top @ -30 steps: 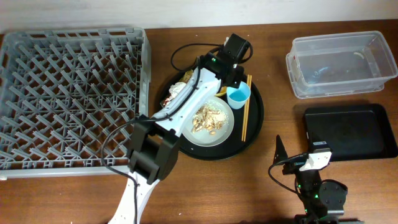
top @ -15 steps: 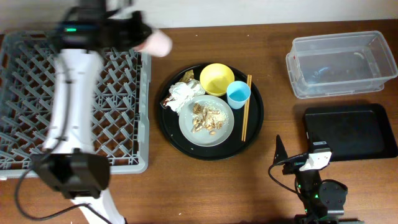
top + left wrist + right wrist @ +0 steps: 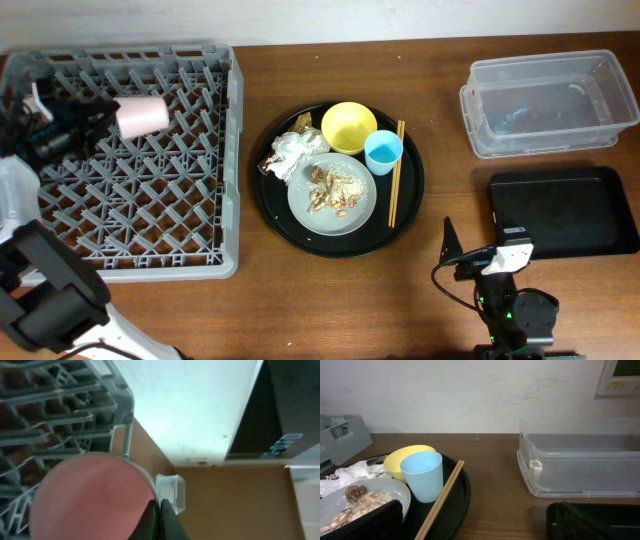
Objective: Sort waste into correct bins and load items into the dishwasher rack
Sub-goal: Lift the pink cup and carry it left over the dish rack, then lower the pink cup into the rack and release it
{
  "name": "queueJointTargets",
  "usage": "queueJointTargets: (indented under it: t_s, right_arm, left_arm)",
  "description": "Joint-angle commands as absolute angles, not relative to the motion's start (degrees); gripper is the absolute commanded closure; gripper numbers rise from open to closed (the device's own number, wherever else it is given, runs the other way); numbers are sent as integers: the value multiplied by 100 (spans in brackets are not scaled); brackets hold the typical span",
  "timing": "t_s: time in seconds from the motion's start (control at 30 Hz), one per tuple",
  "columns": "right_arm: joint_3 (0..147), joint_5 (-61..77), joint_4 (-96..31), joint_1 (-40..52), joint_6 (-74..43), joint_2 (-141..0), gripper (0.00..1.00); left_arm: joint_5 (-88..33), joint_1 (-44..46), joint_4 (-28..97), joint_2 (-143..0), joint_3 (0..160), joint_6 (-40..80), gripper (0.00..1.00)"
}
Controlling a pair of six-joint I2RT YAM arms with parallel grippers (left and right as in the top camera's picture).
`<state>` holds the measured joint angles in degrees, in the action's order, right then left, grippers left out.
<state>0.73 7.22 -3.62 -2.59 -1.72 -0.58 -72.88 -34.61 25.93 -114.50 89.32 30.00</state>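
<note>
Risk lies at the release: the left gripper point(image 3: 108, 122), pinched shut on the rim of the pink cup point(image 3: 143, 115), holds it sideways over the dishwasher rack point(image 3: 180, 210), so it may roll or wedge between pegs. The right gripper point(image 3: 480, 525) stands wide and empty. The blurred wrist view hides the cup's opening.

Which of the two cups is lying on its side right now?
The pink cup, held sideways in the left gripper over the dishwasher rack. The light-blue cup stands upright, mouth up, on the round black tray.
</note>
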Motion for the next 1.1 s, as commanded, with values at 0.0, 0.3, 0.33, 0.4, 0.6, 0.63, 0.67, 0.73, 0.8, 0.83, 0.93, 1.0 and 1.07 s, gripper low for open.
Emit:
queueJointTargets:
  t_s: [0.0,0.3,0.33,0.4,0.6,0.63,0.67,0.73,0.8,0.83,0.93,1.0,1.07]
  right_arm:
    - [32,775,-373,-298,-215,-21,2]
    - [32,775,-373,-298,-215,-21,2]
    - [32,775,-373,-298,-215,-21,2]
    - [32,775,-373,-298,-215,-21,2]
    - [32,775,-373,-298,-215,-21,2]
    - [32,775,-373,-298,-215,-21,2]
    - [32,775,-373,-298,-215,-21,1]
    - [32,775,-373,-298,-215,-21,2]
    - [32,775,-373,-298,-215,-21,2]
    - [32,775,-373,-298,-215,-21,2]
    - [32,775,-373,-298,-215,-21,2]
    - [32,775,-373,-298,-215,-21,2]
    - [32,775,-373,-298,-215,-21,2]
  left_arm:
    - [-7719,-3763,2062,-11356,8283,3824,99]
    - [-7629,-3850,1376,-11542,7964,3970,99]
    - [-7631,-3804,1271,-11616,7964,4005,99]
    - [-7638,-3614,764,-11865,7964,4342,99]
    - [-7054,-3227,-1140,-12328,7964,5616,99]
    - [-7052,-3229,-1240,-12346,7964,5614,99]
    - [-7072,-3242,-1256,-12355,7964,5627,99]
    - [-7142,-3288,-1262,-12355,7964,5725,99]
    - [-7244,-3395,-1264,-12355,7964,5741,99]
    - [-7271,-3479,-1264,-12355,7964,5743,99]
    - [-7489,-3660,-1330,-12352,7964,5741,99]
    - [-7522,-3697,-1323,-12352,7964,5741,99]
    - [-7400,-3684,-1295,-12352,7964,5739,99]
